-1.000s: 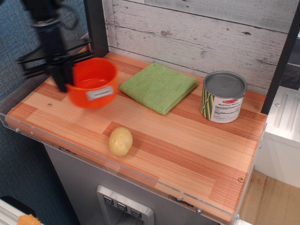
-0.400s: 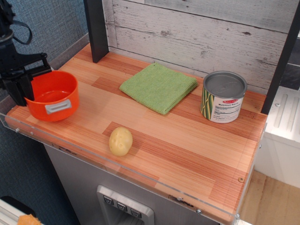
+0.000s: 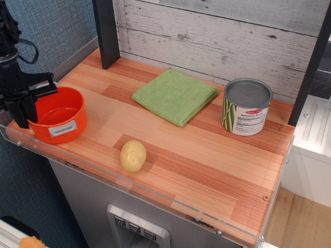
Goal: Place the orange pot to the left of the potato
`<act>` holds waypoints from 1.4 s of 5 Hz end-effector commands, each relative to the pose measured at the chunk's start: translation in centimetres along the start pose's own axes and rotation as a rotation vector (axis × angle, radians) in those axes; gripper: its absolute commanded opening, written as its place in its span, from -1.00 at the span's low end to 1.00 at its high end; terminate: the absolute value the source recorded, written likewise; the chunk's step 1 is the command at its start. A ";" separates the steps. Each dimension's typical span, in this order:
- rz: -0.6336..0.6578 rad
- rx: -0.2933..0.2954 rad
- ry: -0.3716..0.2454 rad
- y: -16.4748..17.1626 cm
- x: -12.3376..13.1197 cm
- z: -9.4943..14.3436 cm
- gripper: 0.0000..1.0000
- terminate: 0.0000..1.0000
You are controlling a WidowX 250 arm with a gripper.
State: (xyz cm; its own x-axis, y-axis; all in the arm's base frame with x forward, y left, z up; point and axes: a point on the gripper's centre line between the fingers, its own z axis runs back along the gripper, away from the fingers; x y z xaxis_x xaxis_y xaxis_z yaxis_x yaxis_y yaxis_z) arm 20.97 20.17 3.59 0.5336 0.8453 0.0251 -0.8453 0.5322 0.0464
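Observation:
The orange pot (image 3: pixel 61 112) is at the table's front left corner, its grey handle facing the front, and looks set on or just above the wood. My black gripper (image 3: pixel 28 110) is at the pot's left rim and shut on it, with one finger outside the wall. The pale-yellow potato (image 3: pixel 133 155) lies on the table to the right of the pot, near the front edge, about a pot's width away from it.
A folded green cloth (image 3: pixel 175 95) lies at the back middle. A silver-topped tin can (image 3: pixel 247 107) stands at the back right. A black post (image 3: pixel 106 31) rises at the back left. The wooden table (image 3: pixel 207 160) has a clear plastic lip along its front edge.
My gripper has carried the pot from the back left, by the post, forward and left to the front left corner and lowered it. The potato, cloth and can have not moved.

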 end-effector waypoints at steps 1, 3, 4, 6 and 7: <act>-0.030 -0.007 0.006 0.0 0.1 0.6 1.00 -1.00; -0.042 0.015 -0.025 -0.1 -0.1 3.1 1.00 -1.00; -0.055 0.040 -0.093 -0.5 -0.5 5.5 1.00 -1.00; -0.191 -0.029 -0.142 -2.0 -2.9 8.3 1.00 -1.00; -0.326 -0.046 -0.146 -3.3 -5.0 8.5 1.00 -1.00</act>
State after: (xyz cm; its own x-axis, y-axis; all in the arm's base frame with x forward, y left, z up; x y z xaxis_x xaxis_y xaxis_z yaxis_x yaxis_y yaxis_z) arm 21.37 13.21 10.32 0.7800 0.6154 0.1137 -0.6220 0.7824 0.0324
